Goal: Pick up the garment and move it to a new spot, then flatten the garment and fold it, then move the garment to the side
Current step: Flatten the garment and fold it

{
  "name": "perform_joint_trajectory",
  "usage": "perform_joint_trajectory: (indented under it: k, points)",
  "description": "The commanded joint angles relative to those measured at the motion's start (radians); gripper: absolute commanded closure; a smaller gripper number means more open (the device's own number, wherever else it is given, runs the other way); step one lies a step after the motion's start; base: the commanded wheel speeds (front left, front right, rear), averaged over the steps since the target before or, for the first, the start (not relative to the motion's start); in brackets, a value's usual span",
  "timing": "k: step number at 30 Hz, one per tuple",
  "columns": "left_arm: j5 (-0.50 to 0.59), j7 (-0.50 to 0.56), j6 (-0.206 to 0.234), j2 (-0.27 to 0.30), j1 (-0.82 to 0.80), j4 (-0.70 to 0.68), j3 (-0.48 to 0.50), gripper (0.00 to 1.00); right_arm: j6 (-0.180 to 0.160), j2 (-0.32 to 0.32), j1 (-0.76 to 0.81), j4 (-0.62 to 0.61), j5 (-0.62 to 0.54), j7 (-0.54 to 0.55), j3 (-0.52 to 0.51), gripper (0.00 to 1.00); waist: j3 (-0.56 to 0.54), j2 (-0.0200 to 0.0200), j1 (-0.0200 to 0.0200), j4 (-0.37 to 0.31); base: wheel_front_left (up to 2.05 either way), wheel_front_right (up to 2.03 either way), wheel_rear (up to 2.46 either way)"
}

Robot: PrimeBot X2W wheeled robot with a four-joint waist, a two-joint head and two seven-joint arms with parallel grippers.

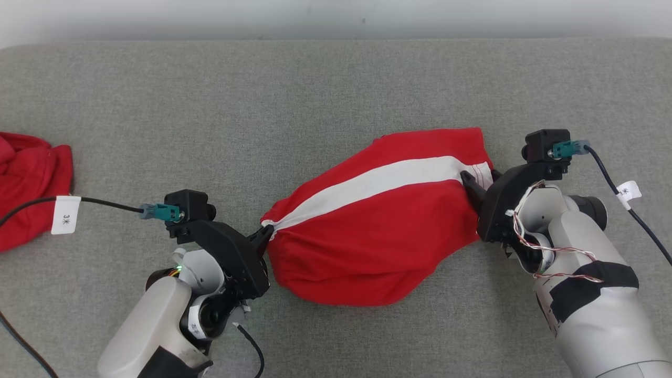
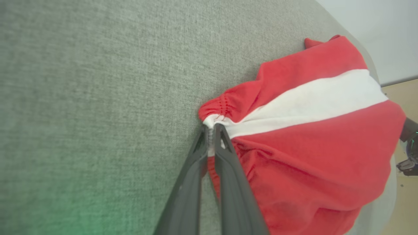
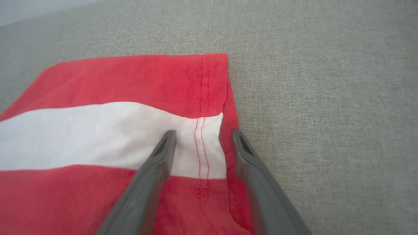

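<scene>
A red garment (image 1: 378, 231) with a broad white stripe lies bunched on the grey padded surface (image 1: 315, 94). My left gripper (image 1: 266, 231) is shut on the garment's gathered left end, where the wrist view shows the cloth (image 2: 310, 137) pinched between the two fingers of that gripper (image 2: 211, 129). My right gripper (image 1: 479, 178) stands open at the garment's right end. Its fingers straddle the stitched hem on the white stripe of the garment (image 3: 114, 81), one finger resting on the cloth and the other at its edge, with a wide gap at the gripper (image 3: 203, 133).
Another red cloth (image 1: 26, 184) lies crumpled at the far left edge. Dark cables with white tags (image 1: 66, 214) trail from both wrists. The surface's far edge (image 1: 336, 39) meets a pale wall.
</scene>
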Motion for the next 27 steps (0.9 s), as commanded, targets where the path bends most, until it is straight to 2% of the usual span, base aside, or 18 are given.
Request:
perform_joint_trajectory:
  k: [1, 3, 4, 5, 6, 7, 8, 10, 11, 17, 21, 24, 27]
  points:
    - [0.004, 0.006, 0.010, 0.012, -0.002, 0.011, 0.000, 1.00, -0.002, -0.001, -0.011, 0.005, -0.007, -0.009, 0.005, 0.18, -0.002, -0.0001, -0.0001, -0.002, 0.00, 0.00, 0.00]
    - [0.002, 0.006, 0.008, 0.010, -0.002, 0.010, -0.001, 1.00, -0.002, 0.002, -0.010, 0.014, 0.004, -0.013, 0.013, 0.26, -0.004, -0.0001, -0.0001, -0.005, 0.00, 0.00, 0.00]
    - [0.001, 0.007, 0.009, 0.009, -0.003, 0.011, -0.002, 1.00, -0.002, -0.001, -0.013, 0.016, 0.007, -0.015, 0.018, 0.27, -0.004, -0.0001, -0.0001, -0.006, 0.00, 0.00, 0.00]
    - [0.000, 0.007, 0.009, 0.008, -0.003, 0.012, -0.002, 1.00, -0.002, -0.003, -0.016, 0.019, 0.010, -0.016, 0.022, 0.40, -0.005, -0.0001, -0.0001, -0.007, 0.00, 0.00, 0.00]
    - [-0.001, 0.006, 0.009, 0.007, -0.004, 0.013, -0.002, 1.00, -0.002, -0.003, -0.019, 0.021, 0.012, -0.016, 0.026, 0.50, -0.006, -0.0001, -0.0001, -0.007, 0.00, 0.00, 0.00]
    - [-0.001, 0.005, 0.009, 0.006, -0.004, 0.014, -0.002, 1.00, -0.002, -0.003, -0.023, 0.024, 0.016, -0.018, 0.028, 0.56, -0.006, -0.0001, -0.0001, -0.008, 0.00, 0.00, 0.00]
    - [-0.001, 0.003, 0.010, 0.005, -0.004, 0.016, -0.003, 1.00, -0.002, -0.004, -0.025, 0.029, 0.020, -0.019, 0.030, 0.67, -0.007, -0.0001, -0.0001, -0.008, 0.00, 0.00, 0.00]
    - [-0.002, 0.001, 0.009, 0.003, -0.004, 0.019, -0.004, 1.00, -0.002, -0.005, -0.031, 0.038, 0.024, -0.028, 0.034, 0.95, -0.009, -0.0001, -0.0001, -0.007, 0.00, 0.00, 0.00]
    - [0.001, -0.006, 0.008, 0.003, -0.004, 0.019, -0.004, 1.00, -0.002, -0.006, -0.033, 0.041, 0.025, -0.033, 0.037, 1.00, -0.010, -0.0001, -0.0001, -0.006, 0.00, 0.00, 0.00]
    - [0.006, -0.116, -0.020, 0.004, -0.025, -0.019, 0.039, 1.00, -0.002, -0.014, -0.059, 0.000, 0.065, -0.123, 0.036, 1.00, -0.021, -0.0001, -0.0001, -0.009, 0.00, 0.00, 0.00]
    - [-0.023, -0.191, -0.046, -0.002, -0.043, -0.058, 0.091, 1.00, -0.002, -0.022, -0.068, -0.095, 0.163, -0.182, 0.064, 1.00, -0.028, -0.0001, -0.0001, -0.019, 0.00, 0.00, 0.00]
    - [-0.048, -0.206, -0.051, 0.005, -0.077, -0.089, 0.127, 1.00, -0.002, -0.063, -0.084, -0.197, 0.254, -0.211, 0.121, 1.00, -0.014, -0.0001, -0.0001, -0.036, 0.00, 0.00, 0.00]
    - [-0.053, -0.188, -0.042, 0.021, -0.115, -0.105, 0.144, 1.00, -0.002, -0.081, -0.107, -0.239, 0.313, -0.215, 0.152, 1.00, 0.006, -0.0001, -0.0001, -0.052, 0.00, 0.00, 0.00]
